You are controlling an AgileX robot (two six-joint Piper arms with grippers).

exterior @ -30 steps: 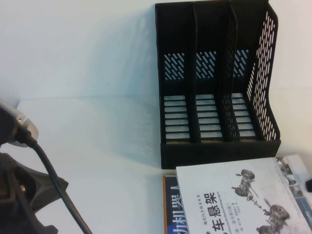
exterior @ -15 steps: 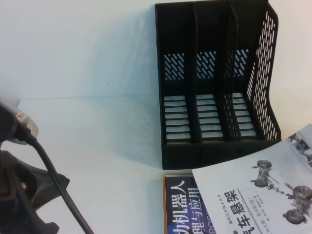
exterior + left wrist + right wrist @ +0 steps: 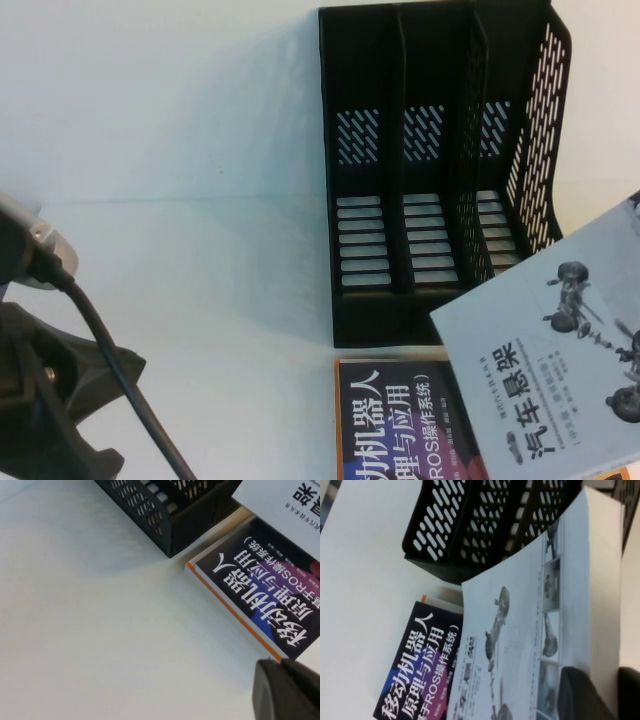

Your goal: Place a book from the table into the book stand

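Observation:
The white book (image 3: 550, 370) with black characters and grey suspension pictures is lifted and tilted at the lower right, one corner over the front right of the black book stand (image 3: 440, 160). My right gripper (image 3: 607, 695) is shut on the book's edge, one finger (image 3: 580, 695) on the cover; it is out of the high view. The book (image 3: 520, 620) hangs before the stand (image 3: 475, 525), whose three compartments hold nothing. My left gripper (image 3: 287, 690) is shut and empty, high over the white table (image 3: 200, 300), at the lower left.
A dark navy book (image 3: 395, 420) with white characters lies flat on the table right in front of the stand, partly under the lifted book; it also shows in the left wrist view (image 3: 265, 590). My left arm and its cable (image 3: 90, 350) fill the lower left corner.
The white book has risen off the navy book, tilted and swung to the right and up toward the stand, uncovering more of the navy book. The left arm has hardly moved.

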